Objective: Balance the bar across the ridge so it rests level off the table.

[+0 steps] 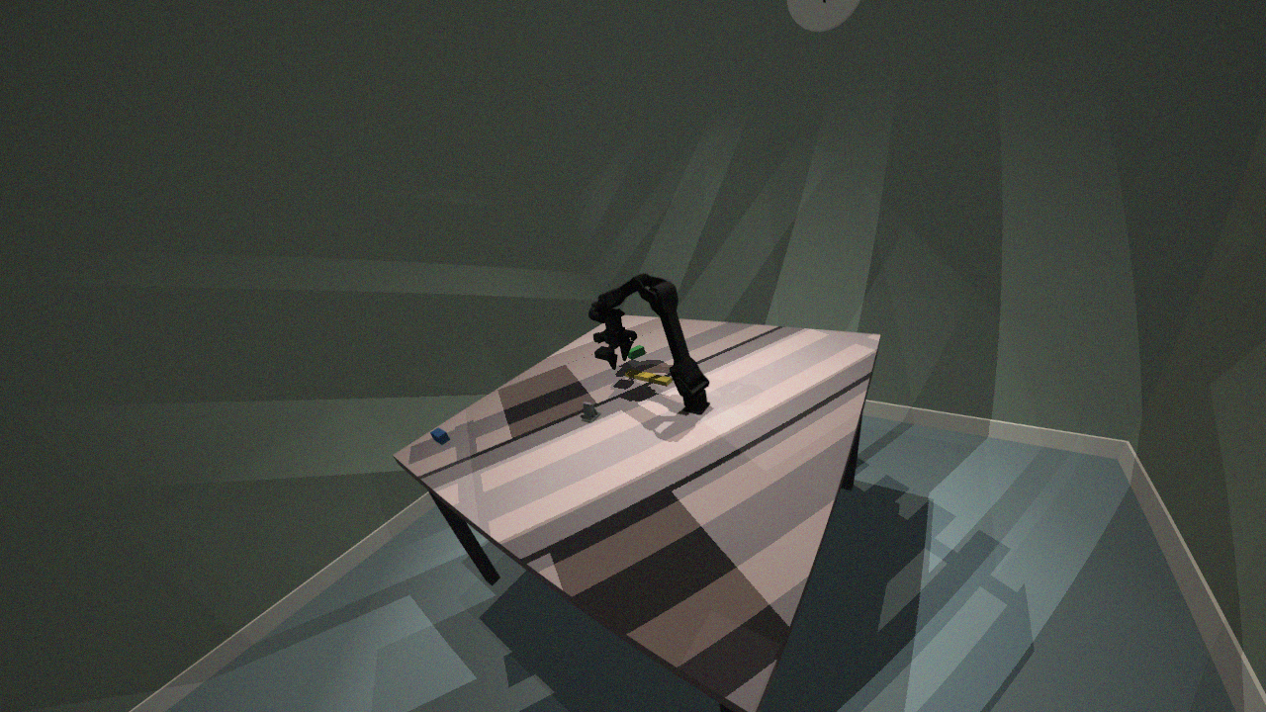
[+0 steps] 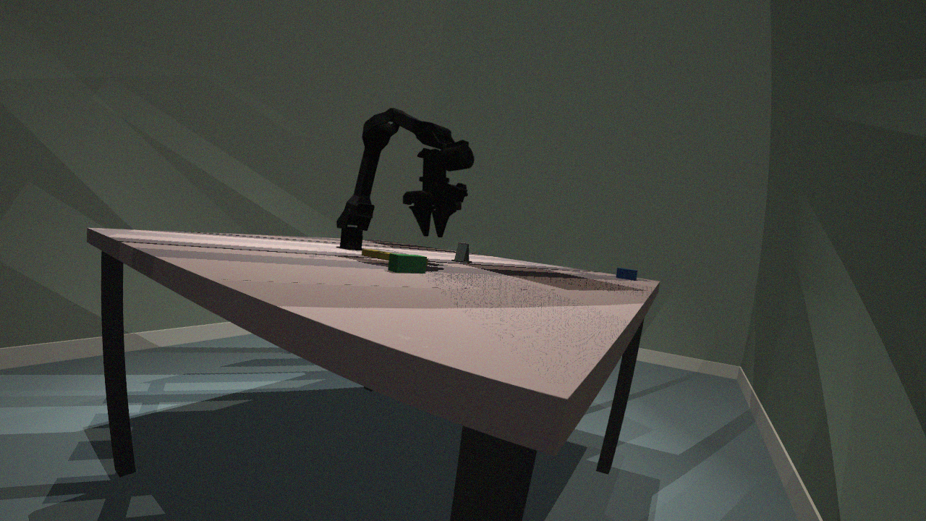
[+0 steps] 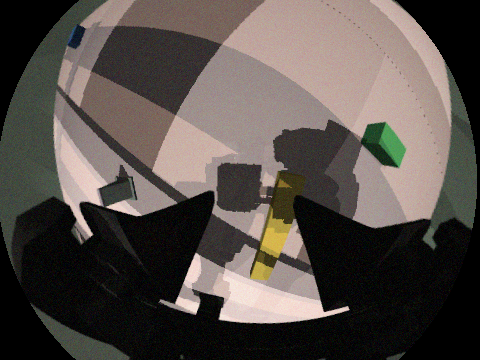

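The yellow bar [image 1: 655,379] [image 2: 375,254] [image 3: 277,232] lies flat on the table [image 1: 610,460] [image 2: 388,330], near the arm's base and partly in shadow. The small grey ridge [image 1: 589,411] [image 2: 461,252] [image 3: 116,192] stands on the table apart from the bar, at the left in the wrist view. My gripper [image 1: 619,362] [image 2: 433,235] [image 3: 254,199] is open and empty, pointing down above the table. In the wrist view the bar shows between the fingers, closer to the right one, and lies well below them. Nothing rests on the ridge.
A green block [image 1: 636,351] [image 2: 407,263] [image 3: 392,145] lies on the table beyond the bar, at the right in the wrist view. A blue block [image 1: 439,435] [image 2: 626,273] [image 3: 76,36] lies far off near a table corner.
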`<state>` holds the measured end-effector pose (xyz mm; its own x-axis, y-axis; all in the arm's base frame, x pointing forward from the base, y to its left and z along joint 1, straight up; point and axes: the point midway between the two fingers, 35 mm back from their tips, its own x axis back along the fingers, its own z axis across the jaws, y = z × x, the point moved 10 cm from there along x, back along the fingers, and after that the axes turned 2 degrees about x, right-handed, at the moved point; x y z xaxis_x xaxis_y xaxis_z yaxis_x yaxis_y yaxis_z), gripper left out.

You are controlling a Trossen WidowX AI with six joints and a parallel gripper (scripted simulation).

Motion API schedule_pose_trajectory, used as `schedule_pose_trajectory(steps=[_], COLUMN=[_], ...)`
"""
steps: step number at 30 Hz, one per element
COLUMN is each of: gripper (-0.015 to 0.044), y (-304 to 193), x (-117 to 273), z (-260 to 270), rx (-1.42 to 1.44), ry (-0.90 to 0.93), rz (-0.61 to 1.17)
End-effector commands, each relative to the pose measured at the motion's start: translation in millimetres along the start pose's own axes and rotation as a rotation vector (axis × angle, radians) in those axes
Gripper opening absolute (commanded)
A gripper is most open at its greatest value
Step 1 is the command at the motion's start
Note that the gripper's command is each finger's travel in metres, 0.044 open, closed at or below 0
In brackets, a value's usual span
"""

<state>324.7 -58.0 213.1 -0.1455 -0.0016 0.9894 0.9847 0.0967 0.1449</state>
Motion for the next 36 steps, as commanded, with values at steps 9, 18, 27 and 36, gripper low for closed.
schedule_pose_trajectory(steps=[9, 18, 27, 36], gripper=[0.0315, 0.0315, 0.0315, 0.0315], y=[-41.6, -44.9, -47.7, -49.1], x=[12.7, -16.3, -33.5, -47.0], z=[-38.8, -39.7, -39.3, -39.4], rx=[-0.112, -0.113, -0.113, -0.113], ry=[-0.008, -0.008, -0.008, -0.008], rz=[0.113, 0.115, 0.115, 0.115])
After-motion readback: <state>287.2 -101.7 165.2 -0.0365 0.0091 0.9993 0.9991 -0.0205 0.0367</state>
